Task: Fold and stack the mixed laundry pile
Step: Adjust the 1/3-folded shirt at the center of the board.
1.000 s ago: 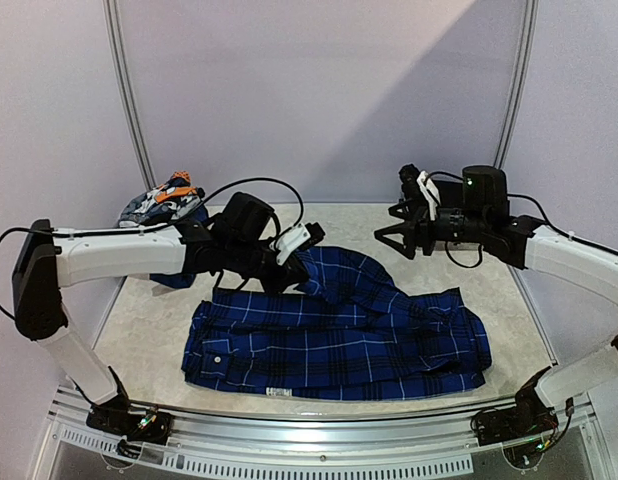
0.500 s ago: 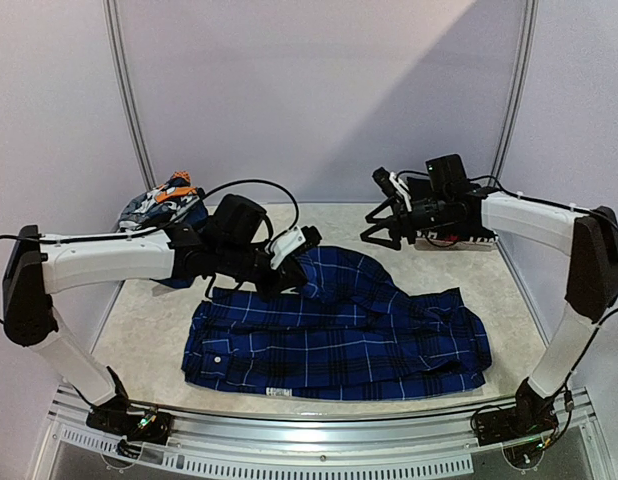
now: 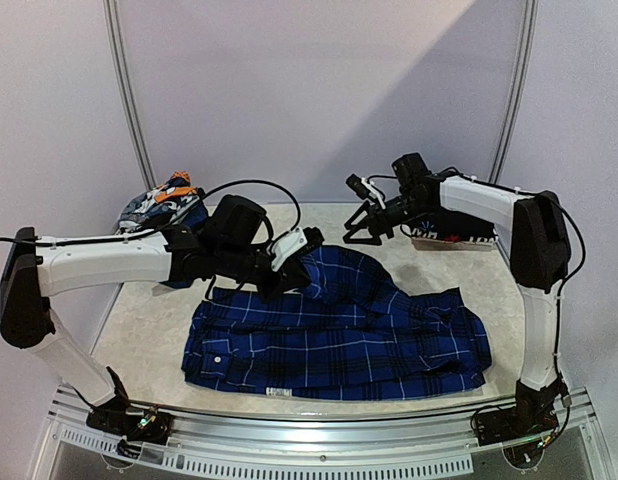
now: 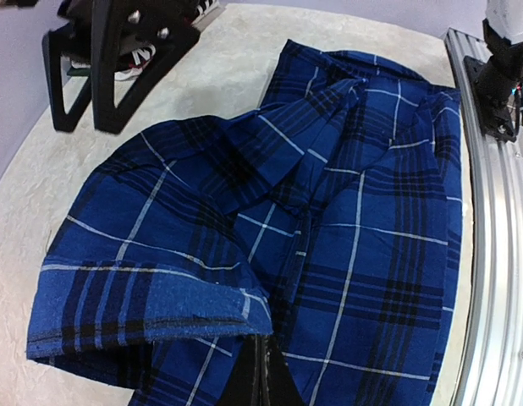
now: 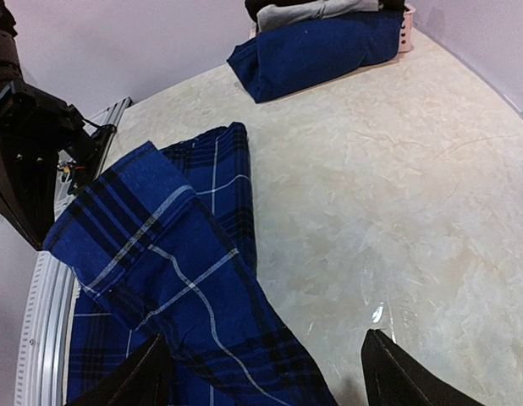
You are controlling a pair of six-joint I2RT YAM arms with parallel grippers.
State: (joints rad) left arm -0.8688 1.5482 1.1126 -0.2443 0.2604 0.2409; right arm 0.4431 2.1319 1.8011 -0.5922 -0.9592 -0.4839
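Mid-fold, the left gripper pinches a raised flap of the blue plaid shirt lying along the worktop's near edge, while the wide-open, empty right gripper hovers above its far side, likely needing to grasp there.

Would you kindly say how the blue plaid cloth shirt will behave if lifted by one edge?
Probably floppy: the blue plaid cloth shirt drapes in soft folds where the left gripper pinches it. Likely light, being thin fabric; the rest may trail along the pale table.
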